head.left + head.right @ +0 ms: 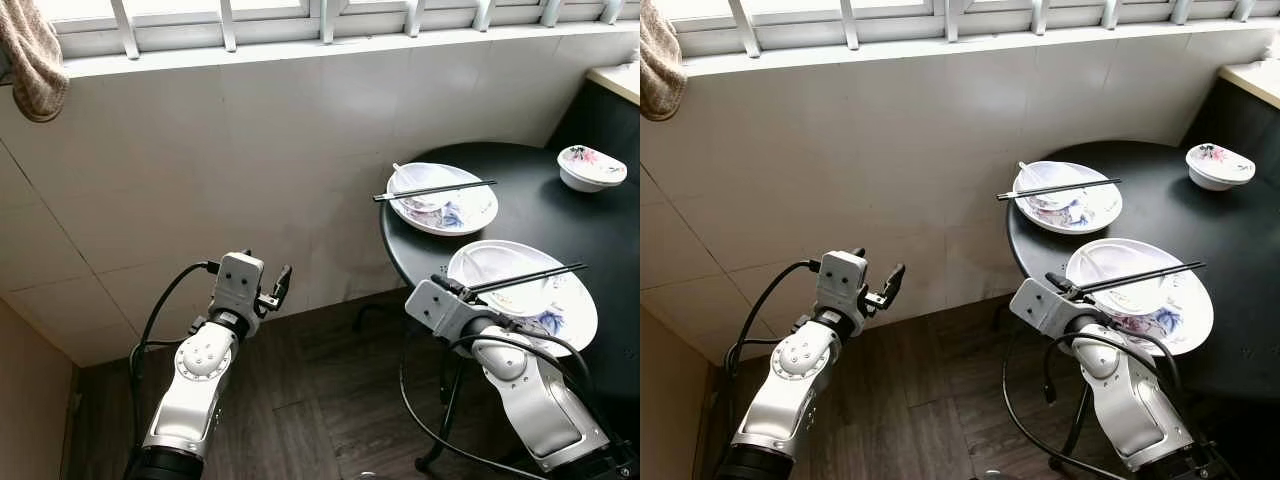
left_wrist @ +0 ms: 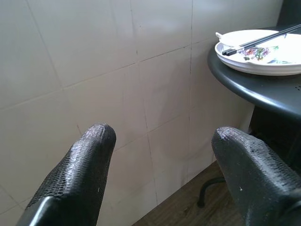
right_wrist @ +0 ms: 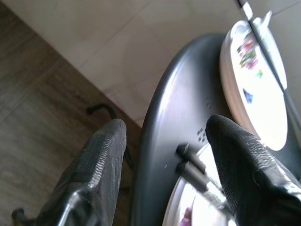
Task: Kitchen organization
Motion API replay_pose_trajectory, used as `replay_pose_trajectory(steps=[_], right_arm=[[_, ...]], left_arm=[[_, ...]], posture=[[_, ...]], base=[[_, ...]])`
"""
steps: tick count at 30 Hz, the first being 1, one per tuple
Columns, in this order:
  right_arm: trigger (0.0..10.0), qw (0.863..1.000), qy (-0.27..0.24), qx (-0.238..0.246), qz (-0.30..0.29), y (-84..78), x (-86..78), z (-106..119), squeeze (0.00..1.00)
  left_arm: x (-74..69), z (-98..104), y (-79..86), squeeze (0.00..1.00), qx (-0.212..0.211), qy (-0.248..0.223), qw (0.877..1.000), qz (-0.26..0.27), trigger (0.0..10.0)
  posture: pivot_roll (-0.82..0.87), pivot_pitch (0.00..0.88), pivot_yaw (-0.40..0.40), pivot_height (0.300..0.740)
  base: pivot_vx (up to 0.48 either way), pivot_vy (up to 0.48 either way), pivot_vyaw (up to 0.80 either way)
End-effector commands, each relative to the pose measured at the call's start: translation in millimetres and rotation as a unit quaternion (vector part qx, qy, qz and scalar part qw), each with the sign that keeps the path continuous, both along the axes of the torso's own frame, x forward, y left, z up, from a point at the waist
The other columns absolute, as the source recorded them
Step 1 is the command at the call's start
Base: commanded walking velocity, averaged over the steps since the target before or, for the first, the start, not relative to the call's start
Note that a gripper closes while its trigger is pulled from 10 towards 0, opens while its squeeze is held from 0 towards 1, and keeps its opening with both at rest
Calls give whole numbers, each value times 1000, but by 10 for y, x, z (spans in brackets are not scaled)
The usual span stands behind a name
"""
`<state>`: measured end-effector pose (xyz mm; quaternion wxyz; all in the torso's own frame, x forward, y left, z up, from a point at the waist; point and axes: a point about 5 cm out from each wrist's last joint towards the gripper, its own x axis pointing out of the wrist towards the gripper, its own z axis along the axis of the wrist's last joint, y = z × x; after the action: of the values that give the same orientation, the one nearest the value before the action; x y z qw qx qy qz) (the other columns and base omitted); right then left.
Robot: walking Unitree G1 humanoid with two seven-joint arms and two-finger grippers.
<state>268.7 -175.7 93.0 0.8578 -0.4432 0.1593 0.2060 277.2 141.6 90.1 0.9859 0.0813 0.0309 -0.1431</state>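
Note:
A round black table (image 1: 545,215) stands at the right. On it, a far plate (image 1: 470,213) holds a white spoon and has black chopsticks (image 1: 433,190) laid across it. A near plate (image 1: 570,315) carries a bowl with a second pair of chopsticks (image 1: 530,277) across it. A small flowered bowl (image 1: 592,167) sits at the back right. My right gripper (image 3: 164,141) is open at the table's near-left edge, with the ends of the near chopsticks (image 3: 193,165) just ahead of its fingers. My left gripper (image 1: 276,289) hangs open in the air, facing the tiled wall, left of the table.
A brownish towel (image 1: 35,55) hangs at the upper left under the window sill (image 1: 300,45). The tiled wall (image 1: 200,170) runs behind, above a dark wood floor (image 1: 310,400). The table's metal legs (image 1: 445,410) stand under it. A counter edge (image 1: 618,80) sits at the far right.

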Motion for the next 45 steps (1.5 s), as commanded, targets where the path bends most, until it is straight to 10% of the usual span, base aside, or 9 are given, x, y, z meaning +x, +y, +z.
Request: replay_pose_trajectory(steps=[1,45], right_arm=[[10000,1000,3,-11,-7,-95,-9,-19,0],[10000,993,-61,-99,-15,-510,242,-79,0]], left_arm=[[22,17,-21,0,-3,-5,1000,-5,10000],[49,33,-21,0,-16,-9,1000,4,10000]], posture=[[-84,0,-34,740],[-77,0,-48,740]], base=[[0,0,0],[0,0,0]])
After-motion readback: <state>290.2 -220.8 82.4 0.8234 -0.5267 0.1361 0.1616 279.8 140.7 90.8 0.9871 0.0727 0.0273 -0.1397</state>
